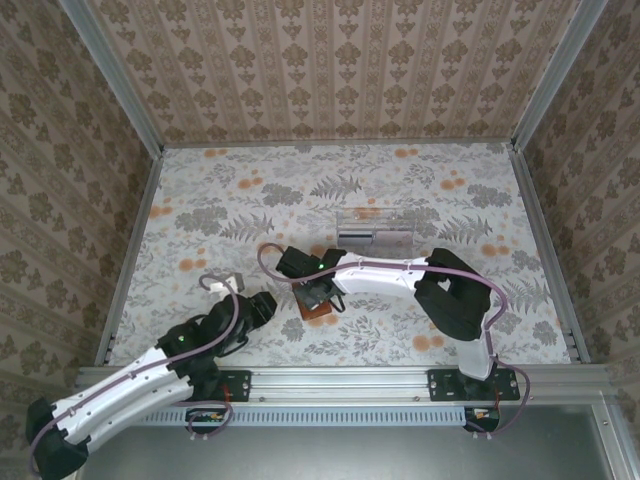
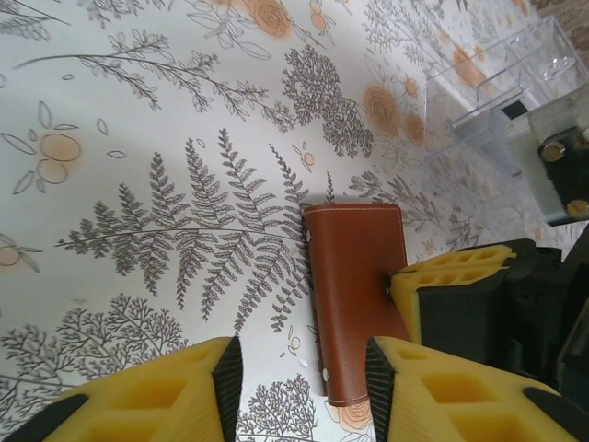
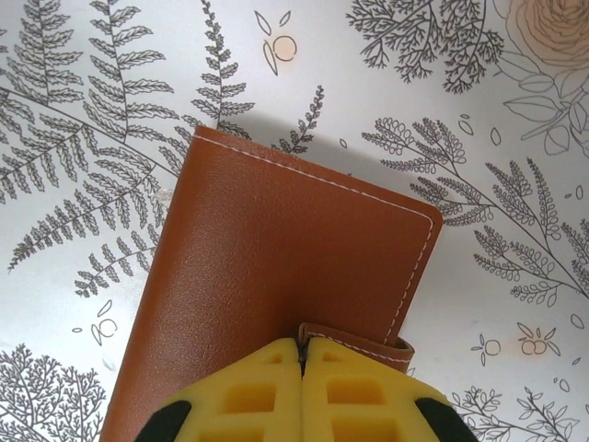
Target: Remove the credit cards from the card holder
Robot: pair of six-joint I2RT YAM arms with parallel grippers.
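The card holder (image 3: 276, 276) lies flat on the flowery surface (image 1: 230, 190). It is folded shut with its brown cover up, so its inside is hidden. Just past the card holder, away from the arms, stands a clear tray (image 1: 375, 232). Something pale with a dark bit sits in it, too small to tell. The right gripper (image 3: 302, 345) is on top of the card holder, squeezed tight together, with its tips at the little strap. The left gripper (image 2: 302, 368) hangs by the card holder's left side, partly open, holding nothing.
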